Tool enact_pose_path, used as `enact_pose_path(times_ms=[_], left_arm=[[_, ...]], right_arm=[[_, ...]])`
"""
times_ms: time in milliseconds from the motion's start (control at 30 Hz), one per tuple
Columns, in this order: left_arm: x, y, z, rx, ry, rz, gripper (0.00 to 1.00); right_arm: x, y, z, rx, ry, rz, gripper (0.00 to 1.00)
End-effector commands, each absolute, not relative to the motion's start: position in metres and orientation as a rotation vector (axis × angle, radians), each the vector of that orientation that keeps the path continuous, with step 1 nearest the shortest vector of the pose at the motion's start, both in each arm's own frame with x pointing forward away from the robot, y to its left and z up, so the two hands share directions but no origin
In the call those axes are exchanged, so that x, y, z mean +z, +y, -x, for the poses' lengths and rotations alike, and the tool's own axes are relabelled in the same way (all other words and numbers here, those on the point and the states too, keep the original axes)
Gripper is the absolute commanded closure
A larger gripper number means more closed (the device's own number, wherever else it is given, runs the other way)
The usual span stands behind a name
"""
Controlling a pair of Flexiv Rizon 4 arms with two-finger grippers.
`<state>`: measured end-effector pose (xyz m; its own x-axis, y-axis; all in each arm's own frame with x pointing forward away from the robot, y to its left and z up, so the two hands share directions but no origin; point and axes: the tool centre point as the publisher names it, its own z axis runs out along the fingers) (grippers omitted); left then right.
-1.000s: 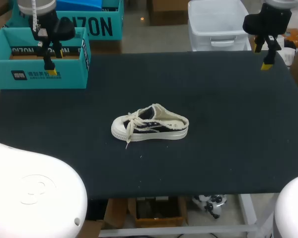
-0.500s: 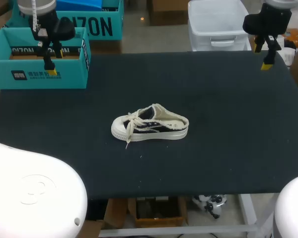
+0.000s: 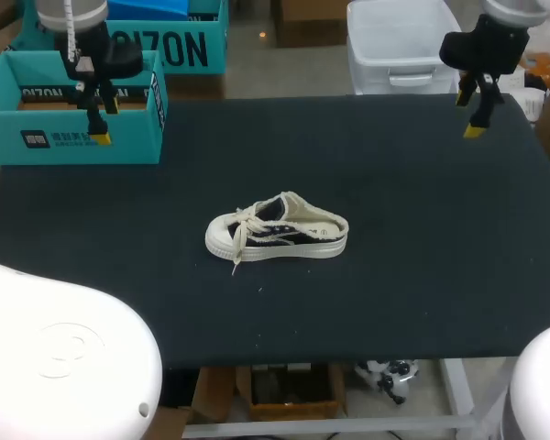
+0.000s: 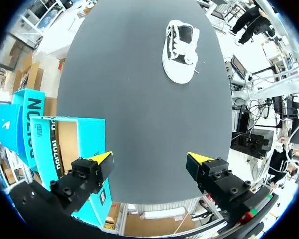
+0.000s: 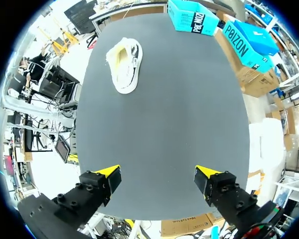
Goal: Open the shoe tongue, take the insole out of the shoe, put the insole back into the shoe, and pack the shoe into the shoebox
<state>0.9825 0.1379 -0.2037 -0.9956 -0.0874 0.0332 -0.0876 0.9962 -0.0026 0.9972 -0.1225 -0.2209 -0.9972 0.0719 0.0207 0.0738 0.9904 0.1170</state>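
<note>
Progress: by my judgement nothing is begun; opening the tongue, taking the insole out and putting it back, and packing all remain.
Shoe (image 3: 277, 227): a low canvas sneaker with a dark upper, cream sole and toe cap, and loose cream laces. It sits upright on the table (image 3: 422, 257), well apart from the shoebox (image 3: 73, 142), toe toward it.
Shoebox: teal, open-topped.
Left gripper (image 4: 150, 162): above the table in front of the shoebox, fingers spread wide, empty.
Right gripper (image 5: 158, 173): far across the table from the shoebox, fingers spread wide, empty.
</note>
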Motion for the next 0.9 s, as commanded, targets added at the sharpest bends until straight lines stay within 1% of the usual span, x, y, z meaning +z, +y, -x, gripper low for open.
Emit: enact_pose_path(times_ms=[33, 500, 700, 900], left_arm=[[-0.203, 0.124, -0.973, -0.066, -3.108, -0.274, 0.0], [-0.194, 0.101, -0.943, 0.074, -2.924, -0.81, 0.0], [-0.19, 0.09, -0.928, 0.102, -2.904, -0.956, 0.0], [-0.193, 0.074, -0.914, 0.028, -2.908, -1.051, 0.0]], right_arm=[[-0.235, -0.116, -0.986, -0.242, -3.154, 0.144, 0.0], [-0.259, -0.065, -0.956, -0.509, -3.146, 0.228, 0.0], [-0.28, -0.041, -0.938, -0.637, -3.151, 0.278, 0.0], [-0.303, -0.015, -0.926, -0.768, -3.129, 0.241, 0.0]])
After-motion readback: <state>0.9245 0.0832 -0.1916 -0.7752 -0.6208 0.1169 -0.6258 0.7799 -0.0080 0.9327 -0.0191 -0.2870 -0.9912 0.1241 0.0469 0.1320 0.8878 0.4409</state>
